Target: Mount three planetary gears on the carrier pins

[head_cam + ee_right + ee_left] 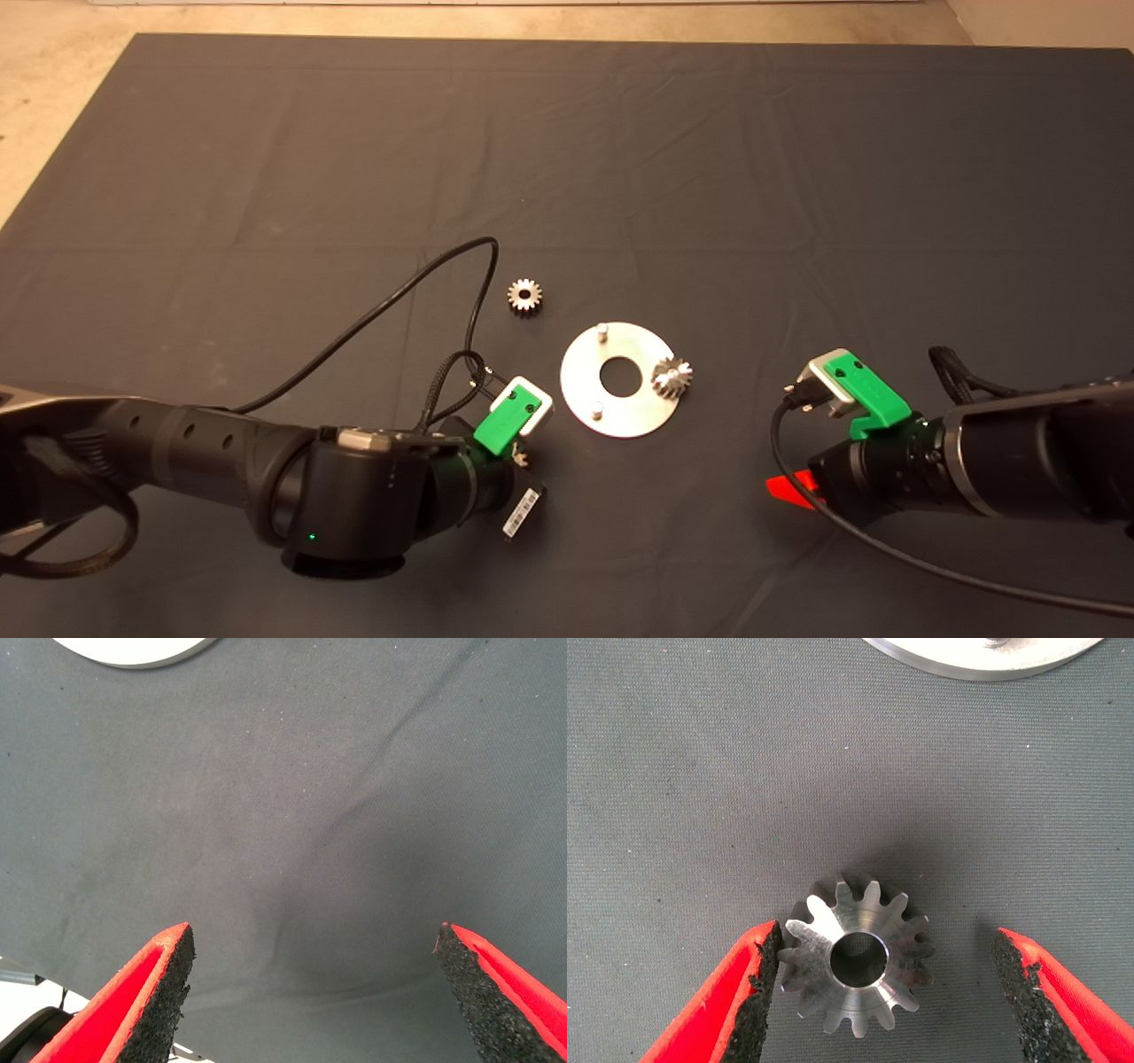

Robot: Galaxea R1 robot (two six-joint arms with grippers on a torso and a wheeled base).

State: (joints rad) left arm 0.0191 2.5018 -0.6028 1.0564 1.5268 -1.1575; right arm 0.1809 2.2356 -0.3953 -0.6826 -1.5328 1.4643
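One planetary gear lies flat between the left gripper's spread fingers at the carrier disc's seven o'clock; the right gripper also gapes.

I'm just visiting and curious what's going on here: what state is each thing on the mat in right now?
Left gripper: open around a gear, one pad touching it.
Gear between fingers: flat on mat.
Gear on disc: tilted at a pin.
Loose gear: flat on mat.
Disc: two pins bare.
Right gripper: open, empty.
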